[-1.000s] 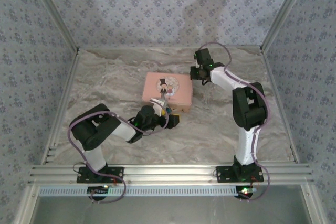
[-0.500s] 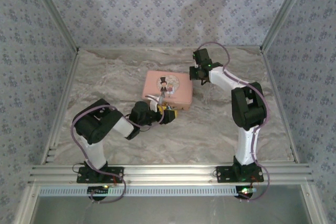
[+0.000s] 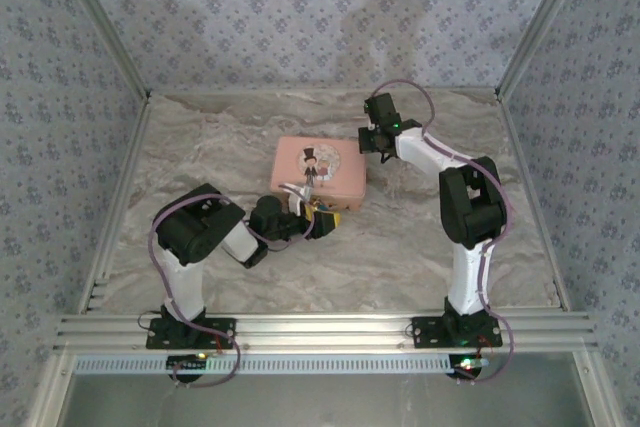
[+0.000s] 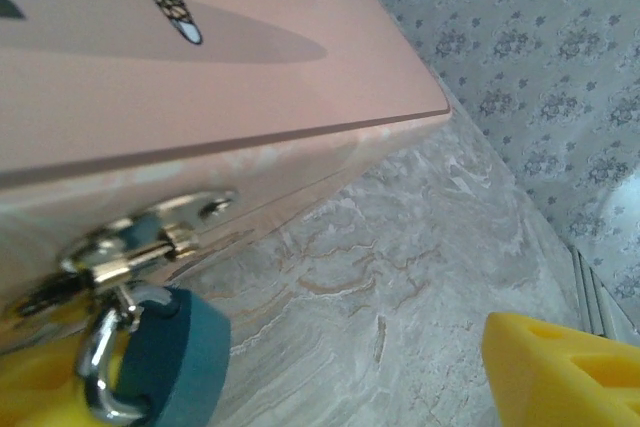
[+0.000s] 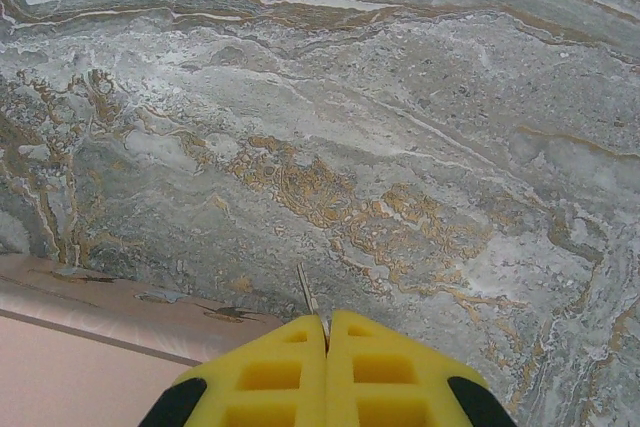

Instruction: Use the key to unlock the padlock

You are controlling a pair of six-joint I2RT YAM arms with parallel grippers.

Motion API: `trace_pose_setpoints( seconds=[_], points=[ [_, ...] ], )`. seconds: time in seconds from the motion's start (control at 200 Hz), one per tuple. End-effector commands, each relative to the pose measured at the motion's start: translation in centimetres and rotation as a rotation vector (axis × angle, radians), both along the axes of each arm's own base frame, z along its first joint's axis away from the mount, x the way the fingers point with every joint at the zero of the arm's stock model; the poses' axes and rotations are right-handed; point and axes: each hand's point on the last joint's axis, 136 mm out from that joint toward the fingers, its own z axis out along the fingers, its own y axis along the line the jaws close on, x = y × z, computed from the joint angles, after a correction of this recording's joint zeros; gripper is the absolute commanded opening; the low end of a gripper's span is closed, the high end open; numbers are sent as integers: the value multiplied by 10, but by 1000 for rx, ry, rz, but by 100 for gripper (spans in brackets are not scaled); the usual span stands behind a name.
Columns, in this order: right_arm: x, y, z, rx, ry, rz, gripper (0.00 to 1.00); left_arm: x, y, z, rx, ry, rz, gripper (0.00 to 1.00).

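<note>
Nearest the arms' bases, the left arm has folded in over the past second while keeping the left gripper (image 3: pixel 318 219) at the near edge of the pink tin (image 3: pixel 320 169). Its jaws have eased in a little from their widest but stand well apart, holding nothing. The left wrist camera shows the padlock (image 4: pixel 170 357), teal-bodied, hanging by its steel shackle (image 4: pixel 100 372) from the tin's hasp (image 4: pixel 150 232). It sits right against one yellow finger (image 4: pixel 35 392), with the other finger (image 4: pixel 560 367) well apart. The shackle looks closed, so the lock is not yet undone. The shift reads as lining up to steady the lock body. Farther back, past the tin's far corner, the right gripper (image 3: pixel 372 139) hovers over the marble-patterned table (image 3: pixel 430 247). Its pads are pressed together on a thin metal sliver, probably the key (image 5: pixel 308 299), well apart from the padlock.
</note>
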Motion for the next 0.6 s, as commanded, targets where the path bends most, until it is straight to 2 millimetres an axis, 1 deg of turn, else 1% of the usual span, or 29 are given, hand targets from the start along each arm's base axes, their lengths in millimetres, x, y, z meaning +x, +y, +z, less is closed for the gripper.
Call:
trace_pose_setpoints(
  seconds=[0.0, 0.06, 0.15, 0.255, 0.31, 0.4, 0.52, 0.6],
  points=[
    [-9, 16, -9, -15, 39, 55, 0, 10, 9, 9, -8, -59, 81, 81],
    [-10, 16, -9, -19, 39, 58, 0, 14, 16, 6, 11, -67, 120, 82],
    [-11, 16, -10, -25, 41, 57, 0, 14, 19, 11, 2, -89, 130, 81],
    [-11, 16, -11, -27, 41, 58, 0, 14, 14, 14, -18, -75, 101, 75],
    [-12, 17, -12, -27, 41, 59, 0, 16, 16, 14, -22, -63, 108, 71],
    [-13, 16, -14, -30, 45, 58, 0, 19, 20, 11, -32, -24, 112, 60],
    [-13, 16, -13, -32, 43, 61, 0, 21, 32, 5, -32, 22, 135, 60],
    [-14, 15, -13, -36, 43, 61, 0, 20, 38, 3, -23, 37, 148, 62]
  ],
)
